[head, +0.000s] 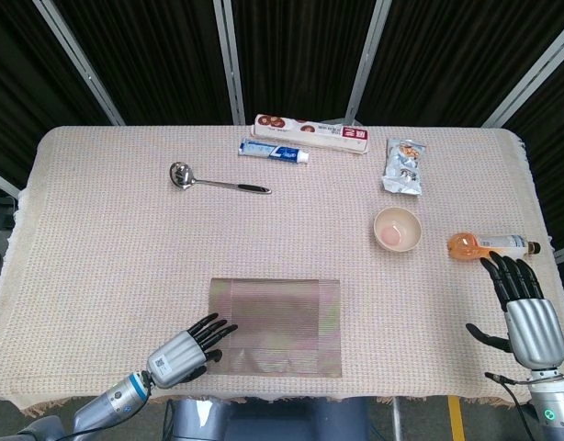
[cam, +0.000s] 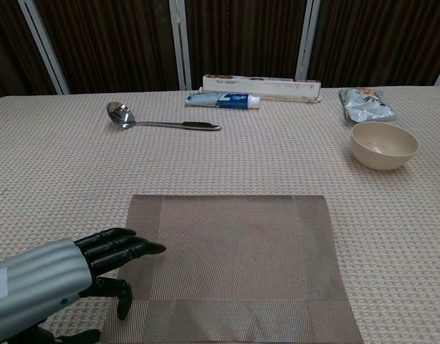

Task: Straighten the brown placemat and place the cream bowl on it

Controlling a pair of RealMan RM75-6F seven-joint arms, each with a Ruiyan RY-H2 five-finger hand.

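Note:
The brown placemat (head: pixel 276 326) (cam: pixel 231 265) lies flat near the table's front edge, its sides square to the table. My left hand (head: pixel 185 348) (cam: pixel 69 272) hovers at its left front corner, fingers spread and stretched over the mat's left border, holding nothing. The cream bowl (head: pixel 397 229) (cam: pixel 384 144) stands upright on the cloth at the right, far from the mat. My right hand (head: pixel 526 310) is at the right table edge, open, fingers pointing away from me; the chest view does not show it.
A steel ladle (head: pixel 213 180) (cam: pixel 157 120) lies at the back left. A toothpaste tube (head: pixel 274 152), a long box (head: pixel 311 133) and a snack bag (head: pixel 404 166) sit along the back. A dark-capped bottle (head: pixel 489 245) lies just ahead of my right hand.

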